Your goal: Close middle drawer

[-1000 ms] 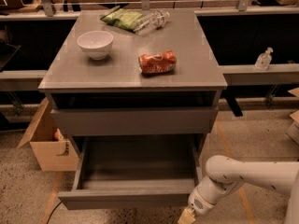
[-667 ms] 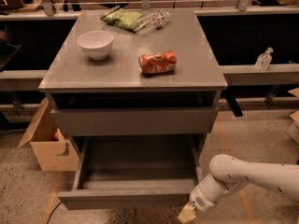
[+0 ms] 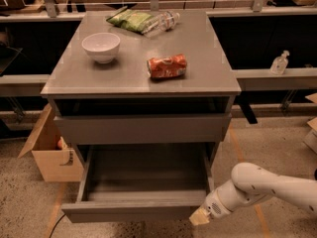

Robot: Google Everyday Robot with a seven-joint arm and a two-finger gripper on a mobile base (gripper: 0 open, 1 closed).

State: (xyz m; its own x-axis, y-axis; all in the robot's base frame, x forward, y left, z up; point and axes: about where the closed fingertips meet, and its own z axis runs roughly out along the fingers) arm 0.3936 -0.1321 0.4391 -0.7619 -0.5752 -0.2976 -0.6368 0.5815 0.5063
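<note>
The middle drawer [image 3: 133, 211] is pulled far out of the grey cabinet [image 3: 141, 81]. Its plain flat front panel faces me and its deep grey interior [image 3: 146, 170] holds nothing. My gripper [image 3: 200, 216] is on the end of the white arm [image 3: 267, 185], which comes in from the lower right. The gripper's tan tip sits at the right end of the drawer's front panel, touching it or very close to it. Above the open drawer is a grey drawer with a taller front panel [image 3: 143, 128], standing slightly out.
On the cabinet top are a white bowl [image 3: 101, 46], a crushed orange can [image 3: 167, 66], a green bag [image 3: 130, 19] and a clear bottle [image 3: 163, 22]. A tan cardboard box [image 3: 49, 155] stands on the floor to the left. Shelving runs behind, with a small bottle [image 3: 279, 63] on it.
My arm and gripper have shifted slightly up and toward the drawer's right front corner. The drawer is out about as far as before.
</note>
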